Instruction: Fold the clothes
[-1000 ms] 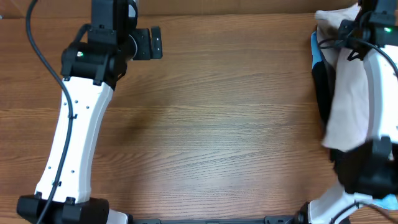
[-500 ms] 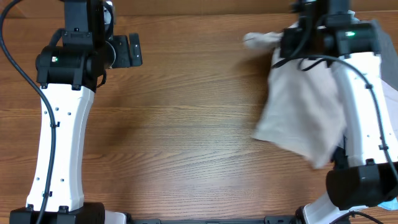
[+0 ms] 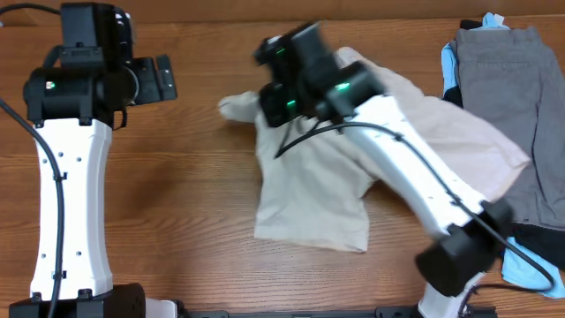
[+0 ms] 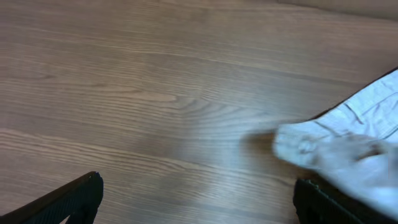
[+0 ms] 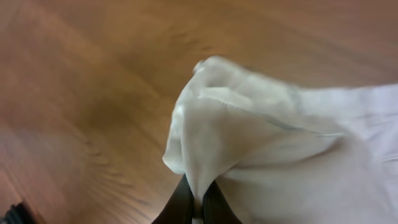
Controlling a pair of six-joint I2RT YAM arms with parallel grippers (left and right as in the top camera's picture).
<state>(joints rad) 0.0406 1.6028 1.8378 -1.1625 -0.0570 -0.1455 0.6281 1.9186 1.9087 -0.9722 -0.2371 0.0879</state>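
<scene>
Overhead: the right gripper [image 3: 261, 104] has swung from the heap at the right edge to the middle of the table [image 3: 177, 203], dragging the beige shorts [image 3: 309, 194] along. They now hang from the raised right gripper, mostly clear of the grey shorts [image 3: 503, 79]. The left gripper [image 3: 163, 78] has drifted left, spread wide and empty.

Left wrist: a bunched corner of the shorts sits near its right-hand finger; contact is unclear.

Right wrist: the fingers [image 5: 180, 202] are pinched tight on a fold of the fabric.

1 garment is singled out; flattening likely comes next.
</scene>
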